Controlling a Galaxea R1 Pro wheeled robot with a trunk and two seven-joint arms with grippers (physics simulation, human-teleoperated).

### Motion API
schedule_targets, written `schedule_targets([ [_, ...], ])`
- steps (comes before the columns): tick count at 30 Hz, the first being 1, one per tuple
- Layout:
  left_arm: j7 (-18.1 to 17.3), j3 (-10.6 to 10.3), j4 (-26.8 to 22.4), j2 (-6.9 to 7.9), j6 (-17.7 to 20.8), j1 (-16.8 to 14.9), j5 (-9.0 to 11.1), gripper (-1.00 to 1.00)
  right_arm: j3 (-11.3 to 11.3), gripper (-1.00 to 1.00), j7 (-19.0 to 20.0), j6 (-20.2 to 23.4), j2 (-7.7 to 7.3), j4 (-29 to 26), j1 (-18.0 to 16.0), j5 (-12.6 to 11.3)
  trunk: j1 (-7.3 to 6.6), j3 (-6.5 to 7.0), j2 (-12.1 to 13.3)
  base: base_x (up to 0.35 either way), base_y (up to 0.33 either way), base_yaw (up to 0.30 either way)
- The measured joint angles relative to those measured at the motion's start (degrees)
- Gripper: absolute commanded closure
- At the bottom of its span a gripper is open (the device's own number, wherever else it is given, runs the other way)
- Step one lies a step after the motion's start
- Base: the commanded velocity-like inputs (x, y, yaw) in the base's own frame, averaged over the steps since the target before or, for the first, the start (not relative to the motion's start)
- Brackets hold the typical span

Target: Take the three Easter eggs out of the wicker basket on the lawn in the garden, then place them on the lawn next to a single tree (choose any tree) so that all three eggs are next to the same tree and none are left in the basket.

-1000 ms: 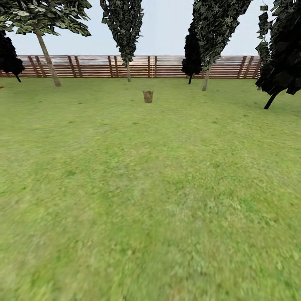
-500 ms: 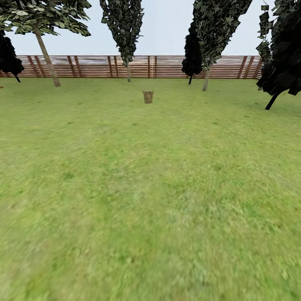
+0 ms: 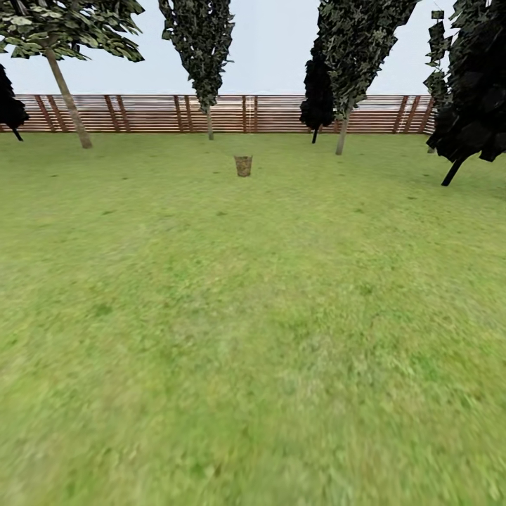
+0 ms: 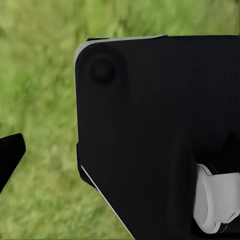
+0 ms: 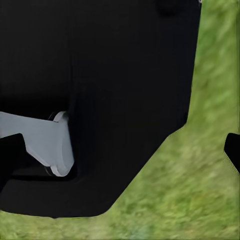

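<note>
The wicker basket stands small and far off on the lawn, near the middle of the head view. The Easter eggs are hidden at this distance. A tree with a thick pale trunk leans at the far left by the fence; another pale trunk rises right of the basket. In the left wrist view one black fingertip sits at the picture's edge over grass, so my left gripper is spread open. My right gripper is open too, its fingertips wide apart and holding nothing.
A brown slatted fence closes the garden's far side. A thin-stemmed columnar tree stands behind the basket and a dark leaning tree at the right. Black robot body sits close in front of both wrist cameras. Open grass stretches up to the basket.
The whole head view has shifted: trees, fence and basket sit slightly further left and lower, so the camera has moved. Nothing on the lawn has moved itself.
</note>
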Motion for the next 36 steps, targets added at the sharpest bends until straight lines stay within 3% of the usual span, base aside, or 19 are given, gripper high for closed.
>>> schedule_targets([
  [15, 0.0, 0.0, -0.1, 0.0, 0.0, 0.0, 0.0, -1.0, 0.0, -1.0, 0.0, 0.0, -1.15, 0.8, 0.1, 0.4, 0.0, 0.01, 0.0, 0.339, 0.0, -0.001],
  [21, 0.0, 0.0, -0.1, 0.02, 0.0, 0.0, 0.0, -1.0, 0.0, -1.0, 0.0, -0.1, -0.97, 0.8, 0.1, 0.2, 0.0, 0.05, 0.0, 0.338, 0.0, 0.0],
  [36, 0.0, 0.0, 0.0, 0.04, 0.0, 0.0, 0.0, -1.0, -0.1, -1.0, 0.0, -0.2, -1.15, 0.8, 0.1, 0.1, 0.0, 1.24, 0.0, 0.326, 0.0, 0.0],
])
